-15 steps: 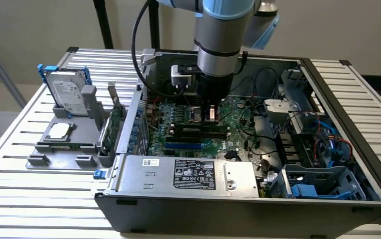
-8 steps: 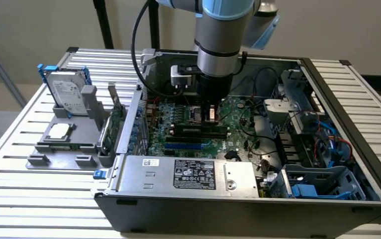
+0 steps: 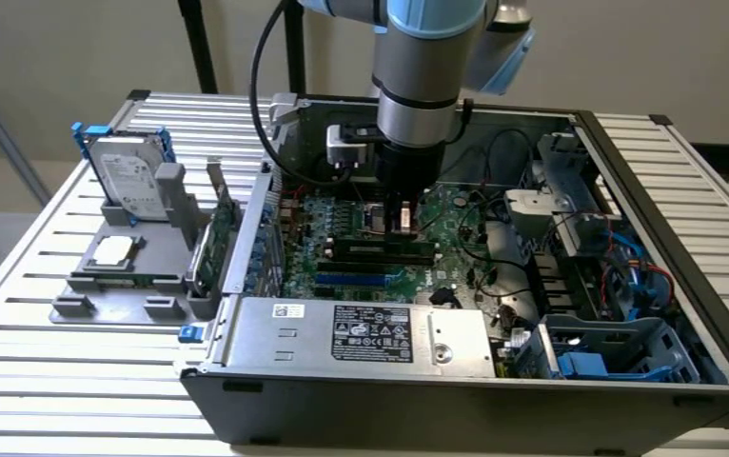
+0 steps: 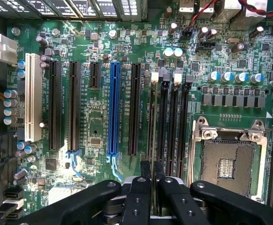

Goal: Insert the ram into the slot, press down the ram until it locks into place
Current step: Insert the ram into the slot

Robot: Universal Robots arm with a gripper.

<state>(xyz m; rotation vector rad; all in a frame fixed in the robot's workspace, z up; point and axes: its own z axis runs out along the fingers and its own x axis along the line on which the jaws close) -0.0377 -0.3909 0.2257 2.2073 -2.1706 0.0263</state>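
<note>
Now, the gripper [image 3: 402, 224] is deep inside the open computer case [image 3: 339, 400], hanging low over the motherboard [image 3: 339, 257], just beyond the blue slot [image 3: 358, 279] and the long black ones beside it. The exterior view gives the wider setting. Off to the exterior view's left, a grey fixture [image 3: 98, 286] on the slatted table [image 3: 34, 381] carries an upright hard drive [image 3: 129, 176]. The wrist view gives the grip itself: 2 black fingers [image 4: 146, 171] pinched narrow on the ram [image 4: 151, 140], seen edge-on as a thin strip. That strip runs along the slot [image 4: 154, 89], the 1st of 4 parallel memory slots counting from the blue one, with the CPU socket [image 4: 228, 161] on the far side of the 4. Whether the ram is seated in the slot, I cannot tell.
</note>
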